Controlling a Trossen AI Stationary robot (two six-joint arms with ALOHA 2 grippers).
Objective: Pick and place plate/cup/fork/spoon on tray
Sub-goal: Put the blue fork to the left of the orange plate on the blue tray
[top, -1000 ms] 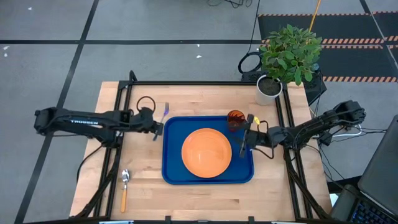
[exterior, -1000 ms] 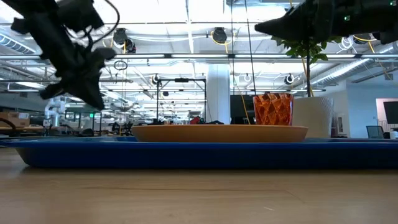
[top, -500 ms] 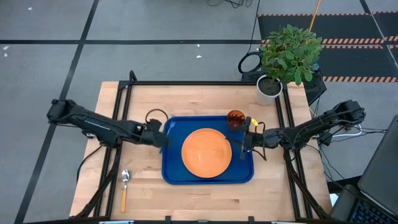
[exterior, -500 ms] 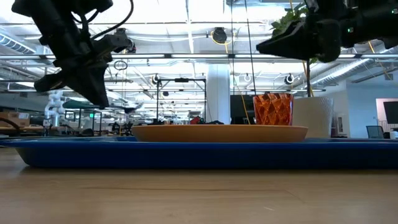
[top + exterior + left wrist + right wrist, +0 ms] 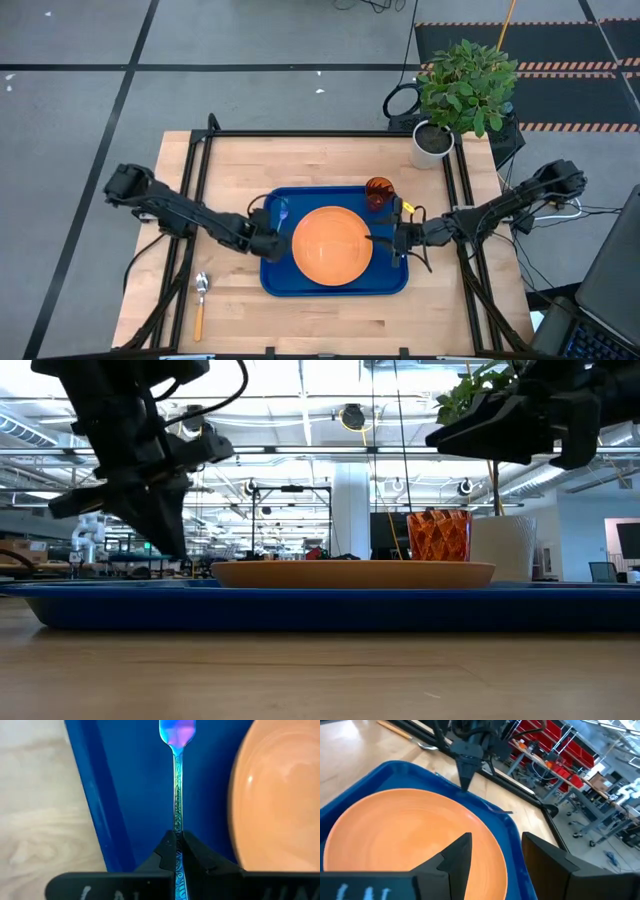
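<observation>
The fork [image 5: 176, 785] is pinched in the left gripper's [image 5: 268, 243] fingers over the tray [image 5: 274, 277] at nine o'clock of the plate [image 5: 332, 244]. The right gripper [image 5: 381, 240] (fingers spread) hovers at the plate's three o'clock; cup [image 5: 379, 190] behind, spoon [image 5: 200, 300] on the counter [image 5: 330, 165].

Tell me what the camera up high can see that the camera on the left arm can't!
Only the high view shows the spoon lying on the table, the cup on the tray, the plant, and the open right gripper over the plate. Only the left wrist view shows up close the left gripper shut on the fork handle. Both show the fork, the blue tray and the orange plate.
</observation>
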